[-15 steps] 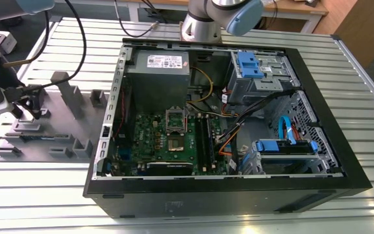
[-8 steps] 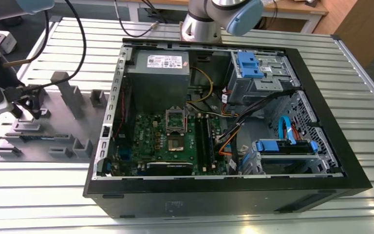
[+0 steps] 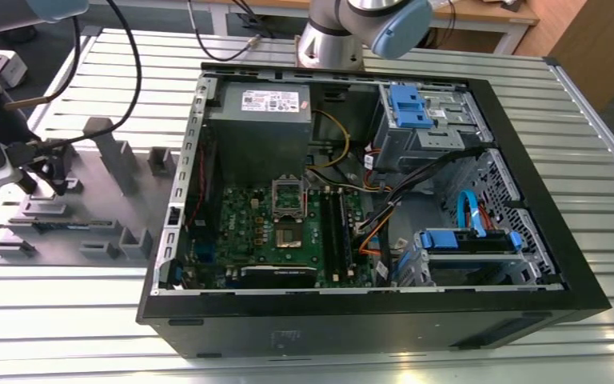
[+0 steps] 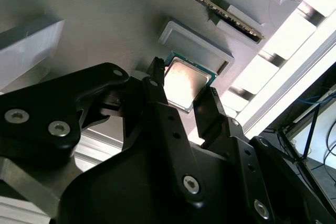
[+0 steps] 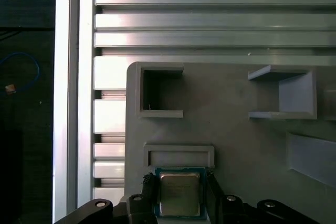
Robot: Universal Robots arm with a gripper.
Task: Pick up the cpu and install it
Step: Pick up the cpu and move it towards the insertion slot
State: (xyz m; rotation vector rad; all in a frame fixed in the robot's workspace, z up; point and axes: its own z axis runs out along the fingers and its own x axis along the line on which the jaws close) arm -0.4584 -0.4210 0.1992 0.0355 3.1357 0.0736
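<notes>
cpu (image 5: 179, 194): square chip, silvery metal top, green edge; flat on grey plastic fixture block (image 5: 236, 145), top upward; jaws closed on its sides.

As the exterior view shows it, my gripper (image 3: 48, 192) hangs over the grey fixture plate (image 3: 89, 204), a tall post (image 3: 112, 164) at its two o'clock, low blocks (image 3: 99, 250) at five, and the computer case wall (image 3: 189, 176) barring three. Inside, the socket (image 3: 288, 237) lies open from above, its hinged frame (image 3: 289, 192) upright at twelve, cables (image 3: 371, 232) at three.

Silvery cpu (image 5: 179, 193), teal-edged; matte grey fixture (image 5: 236, 129); green motherboard (image 3: 252, 228).
</notes>
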